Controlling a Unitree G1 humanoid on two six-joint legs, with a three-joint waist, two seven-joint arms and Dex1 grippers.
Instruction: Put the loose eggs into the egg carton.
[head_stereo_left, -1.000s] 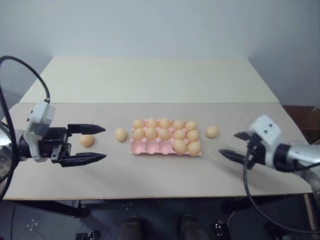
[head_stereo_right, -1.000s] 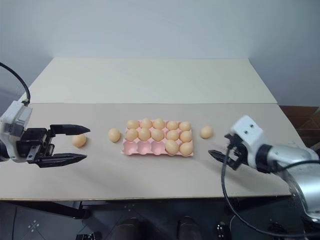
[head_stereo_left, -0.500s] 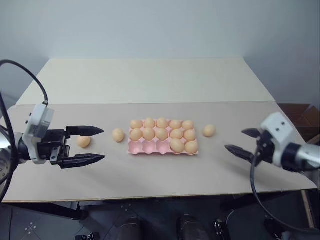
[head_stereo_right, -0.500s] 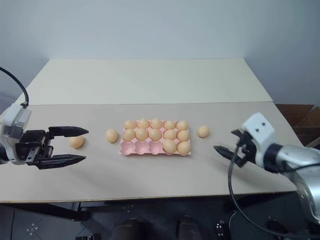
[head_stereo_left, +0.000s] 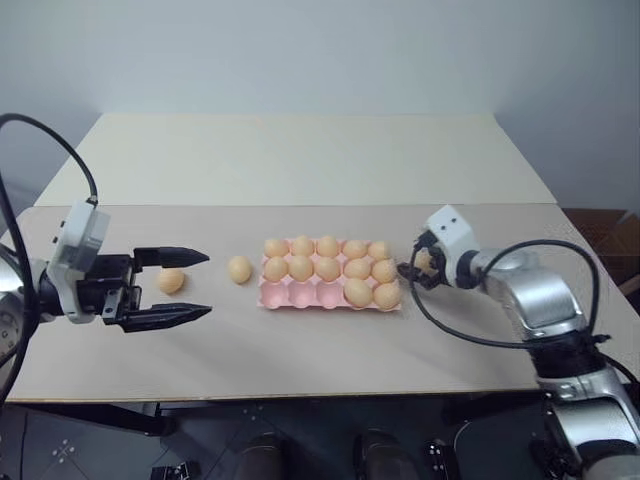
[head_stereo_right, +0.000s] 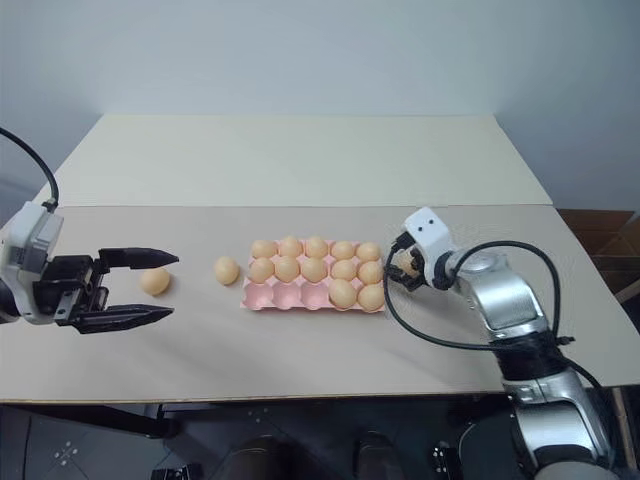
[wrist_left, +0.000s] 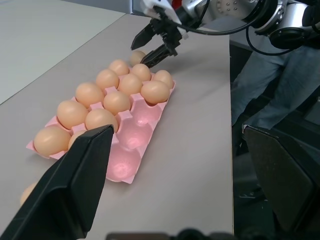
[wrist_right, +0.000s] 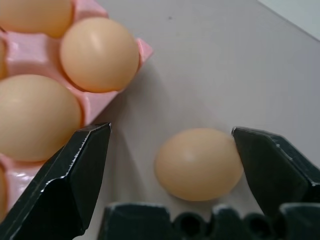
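The pink egg carton (head_stereo_left: 300, 296) lies mid-table, holding several eggs, with bare cups in its near row. One loose egg (head_stereo_left: 424, 262) rests just right of the carton, and my right gripper (head_stereo_left: 414, 269) is open with a finger on each side of it; the right wrist view shows that egg (wrist_right: 199, 164) between the spread fingers (wrist_right: 80, 170), clear of the left one and close against the right one. Two more loose eggs (head_stereo_left: 239, 268) (head_stereo_left: 171, 281) lie left of the carton. My left gripper (head_stereo_left: 206, 285) is open and holds nothing, pointing towards the carton, with the leftmost egg showing between its fingers.
The table has a grey near panel (head_stereo_left: 300, 350) and a paler far panel (head_stereo_left: 300, 160). Its front edge (head_stereo_left: 300, 397) runs just below the grippers. A black cable (head_stereo_left: 440, 325) loops from my right wrist over the table.
My right arm has swung forward and towards the carton, bringing its open fingers around the egg on the carton's right. The left gripper and the eggs have stayed put.
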